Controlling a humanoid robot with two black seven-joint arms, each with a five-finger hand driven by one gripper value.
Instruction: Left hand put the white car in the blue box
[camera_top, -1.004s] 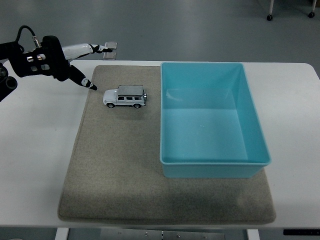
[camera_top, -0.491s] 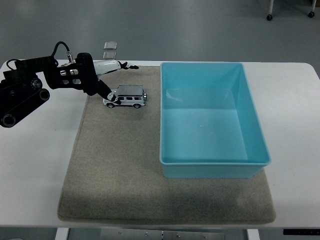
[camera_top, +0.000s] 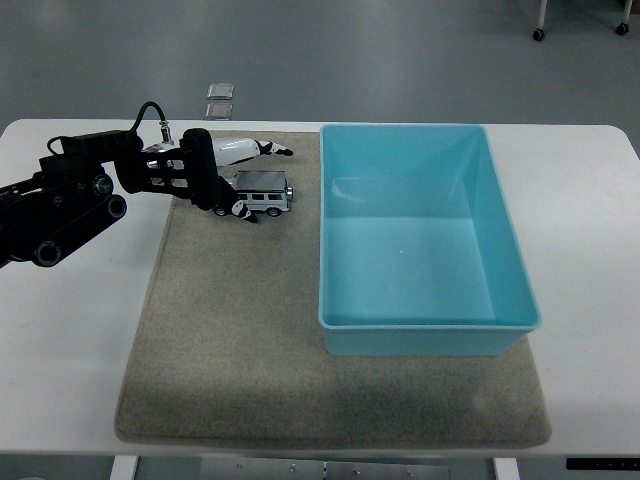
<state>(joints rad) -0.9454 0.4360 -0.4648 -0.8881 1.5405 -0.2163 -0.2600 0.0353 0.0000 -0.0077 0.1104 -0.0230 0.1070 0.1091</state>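
Now the left hand (camera_top: 236, 178) had moved in from the mat's far-left corner over the last sec and sat right at the white toy SUV (camera_top: 262, 195), fingers spread around it, thumb side low, not yet clamped (grasp looked imminent). Car hadn't shifted; it sat on the grey felt mat (camera_top: 240, 340), just left of the blue plastic bin (camera_top: 430, 325), which held nothing. Right hand wasn't in view.

Left hand (camera_top: 237, 178) extended from left, fingers spread.
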